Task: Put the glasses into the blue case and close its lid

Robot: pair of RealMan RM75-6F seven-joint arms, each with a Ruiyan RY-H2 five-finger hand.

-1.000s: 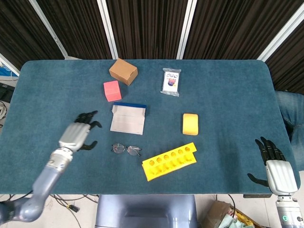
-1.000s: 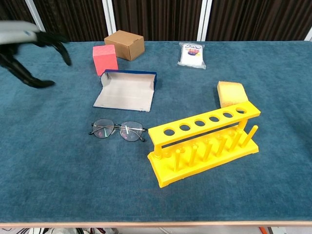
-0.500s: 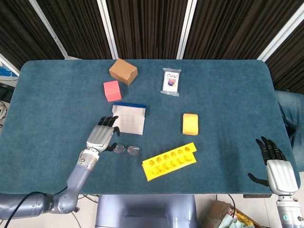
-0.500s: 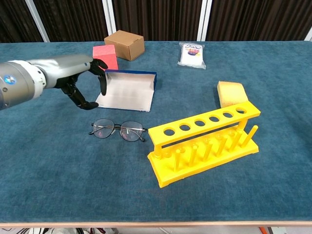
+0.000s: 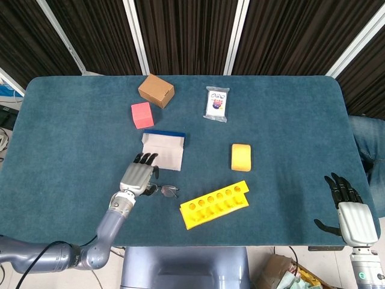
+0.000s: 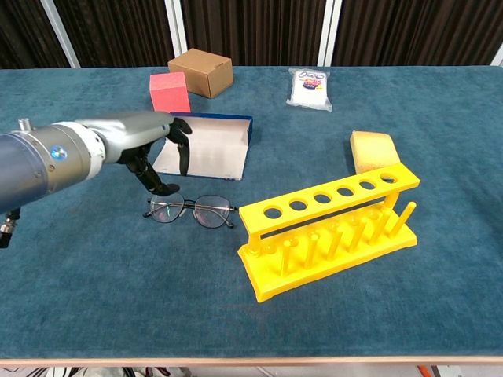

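Note:
The glasses (image 6: 190, 210) lie flat on the blue cloth, thin dark frame, just in front of the open blue case (image 6: 206, 146). In the head view the glasses (image 5: 165, 191) are partly covered by my left hand (image 5: 138, 176), and the case (image 5: 163, 150) shows its pale lining. My left hand (image 6: 149, 149) hovers open over the left lens with its fingers pointing down, and it holds nothing. My right hand (image 5: 350, 208) hovers open above the table's near right edge, far from both objects; the chest view does not show it.
A yellow tube rack (image 6: 326, 228) stands right of the glasses. A yellow sponge (image 6: 371, 151), a white packet (image 6: 310, 87), a brown box (image 6: 200, 71) and a pink cube (image 6: 170, 92) lie further back.
My left hand has swept from the table's left side rightward and now hangs over the left end of the glasses. The right hand, glasses and case have not moved.

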